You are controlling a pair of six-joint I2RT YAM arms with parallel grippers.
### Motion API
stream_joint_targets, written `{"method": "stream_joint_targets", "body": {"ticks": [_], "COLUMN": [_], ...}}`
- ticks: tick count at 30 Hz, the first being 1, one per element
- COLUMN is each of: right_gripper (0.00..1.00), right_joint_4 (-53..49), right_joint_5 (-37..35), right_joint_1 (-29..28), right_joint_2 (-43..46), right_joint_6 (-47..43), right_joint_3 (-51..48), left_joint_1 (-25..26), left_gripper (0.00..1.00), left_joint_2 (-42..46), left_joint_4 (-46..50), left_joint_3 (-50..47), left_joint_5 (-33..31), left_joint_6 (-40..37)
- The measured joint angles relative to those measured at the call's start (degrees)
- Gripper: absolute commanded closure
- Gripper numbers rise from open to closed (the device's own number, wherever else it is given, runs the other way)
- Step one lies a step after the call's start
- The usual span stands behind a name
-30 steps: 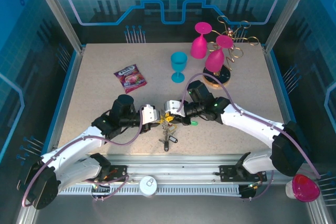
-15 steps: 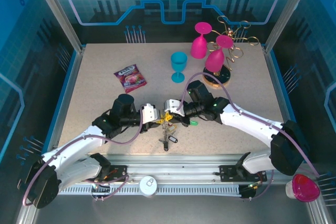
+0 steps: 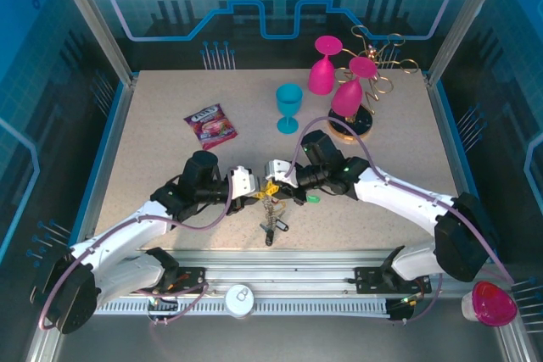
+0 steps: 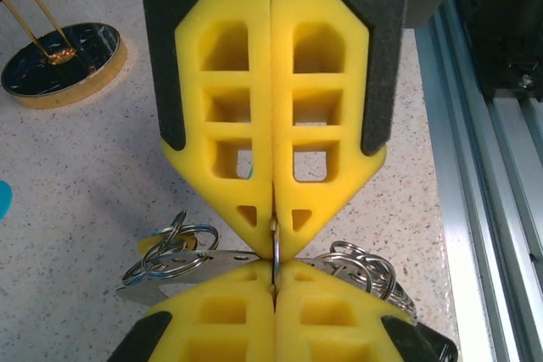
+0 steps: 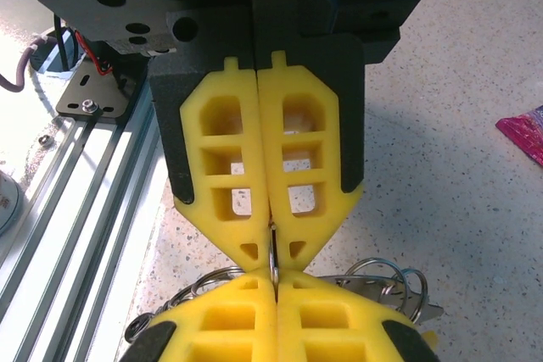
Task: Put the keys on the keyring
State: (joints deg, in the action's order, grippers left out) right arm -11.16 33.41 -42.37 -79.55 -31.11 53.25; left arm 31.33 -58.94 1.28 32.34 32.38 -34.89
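Nearer than the blue goblet (image 3: 288, 108), gripped the keyring's (image 4: 274, 247) thin wire from opposite sides, left pincer (image 3: 256, 192) and right pincer (image 3: 273, 182) both clamped tip to tip, keys (image 3: 271, 219) dangling nearer still.

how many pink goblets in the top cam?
2. One pink goblet and a second inverted by the gold rack, far right. None likely hidden.
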Motion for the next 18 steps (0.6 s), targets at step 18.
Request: {"method": "stream_joint_targets", "body": {"ticks": [18], "right_gripper": [0.66], "right_joint_4": [-1.3], "right_joint_5": [-0.9], "right_joint_1": [2.3], "right_joint_2": [7.1], "right_joint_6": [-0.6], "right_joint_3": [-1.8], "left_joint_1": [0.1], "left_gripper": [1.0], "left_joint_2": [0.1], "left_joint_4": [-0.4], "left_joint_3": [0.0], "left_joint_5": [-1.6], "left_joint_6": [-2.8]}}
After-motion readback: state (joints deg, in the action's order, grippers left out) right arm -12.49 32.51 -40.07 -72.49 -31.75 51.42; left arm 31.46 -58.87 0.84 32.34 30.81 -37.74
